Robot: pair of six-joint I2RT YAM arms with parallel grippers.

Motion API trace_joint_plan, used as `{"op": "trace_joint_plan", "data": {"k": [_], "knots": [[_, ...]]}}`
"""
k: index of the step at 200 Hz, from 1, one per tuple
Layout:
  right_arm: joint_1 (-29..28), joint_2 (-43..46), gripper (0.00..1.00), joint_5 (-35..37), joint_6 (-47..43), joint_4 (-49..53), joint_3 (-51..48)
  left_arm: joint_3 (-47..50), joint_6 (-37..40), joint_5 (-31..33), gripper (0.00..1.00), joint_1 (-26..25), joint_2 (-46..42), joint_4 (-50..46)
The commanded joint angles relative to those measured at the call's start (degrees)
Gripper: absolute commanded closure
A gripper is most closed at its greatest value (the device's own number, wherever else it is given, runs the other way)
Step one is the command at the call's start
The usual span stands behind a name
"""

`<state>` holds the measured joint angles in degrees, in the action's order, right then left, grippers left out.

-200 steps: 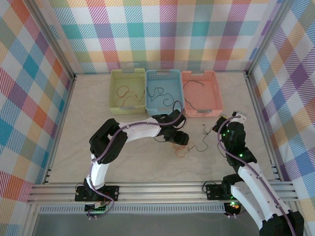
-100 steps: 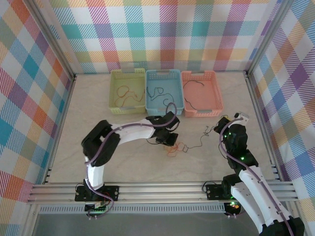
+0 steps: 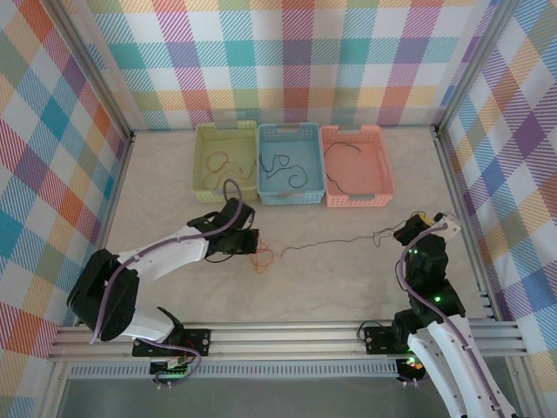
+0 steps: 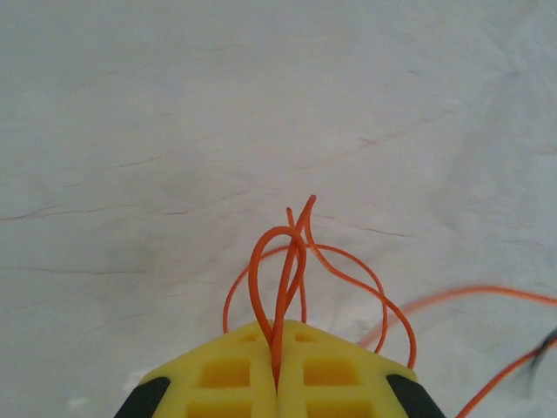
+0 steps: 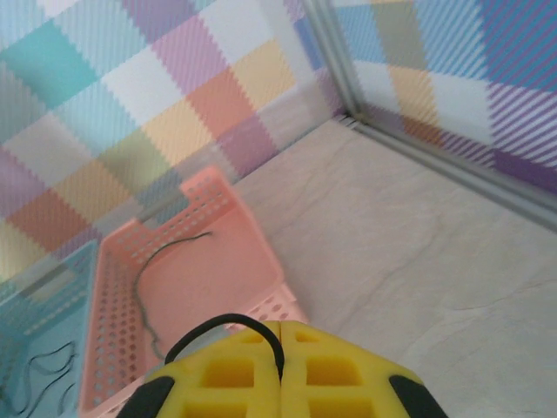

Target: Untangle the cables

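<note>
Though looped, cable [image 4: 277, 318] (orange) in hand [image 4: 277, 348]

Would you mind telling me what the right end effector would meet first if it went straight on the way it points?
Probably the checkered back wall, though the pink basket's near corner lies just beyond the right end effector, which is shut on a black cable. Depth is unclear, so it might catch the rim.

blocked: black cable [image 3: 335, 240] strung mid-table | baskets [image 3: 291, 198] far edge | free: table [image 3: 157, 187] left

The orange cable [image 3: 264, 258] dragged left — black cable [image 3: 331, 241] stretched.
</note>
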<state>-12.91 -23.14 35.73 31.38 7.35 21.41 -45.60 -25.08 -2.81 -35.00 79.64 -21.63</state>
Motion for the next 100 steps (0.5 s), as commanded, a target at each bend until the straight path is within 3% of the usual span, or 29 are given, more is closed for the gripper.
{"op": "trace_joint_plan", "data": {"k": [1,31,59,100], "knots": [[1.08,-1.42,1.0,8.9,2.0,4.76,1.21,3.01,-1.83,1.04,1.0,2.62,-4.71,3.02],[4.14,-3.75,1.0,11.63,3.51,6.28,2.06,5.31,-1.49,7.89,1.0,2.66,-11.71,2.32],[4.43,-5.67,1.0,-0.29,-0.28,-0.94,0.39,5.7,-1.81,4.72,1.0,2.66,-10.82,3.6],[4.29,-7.93,1.0,-15.01,-3.17,-2.54,6.53,6.41,-2.13,2.64,1.0,2.66,-10.98,5.19]]}}
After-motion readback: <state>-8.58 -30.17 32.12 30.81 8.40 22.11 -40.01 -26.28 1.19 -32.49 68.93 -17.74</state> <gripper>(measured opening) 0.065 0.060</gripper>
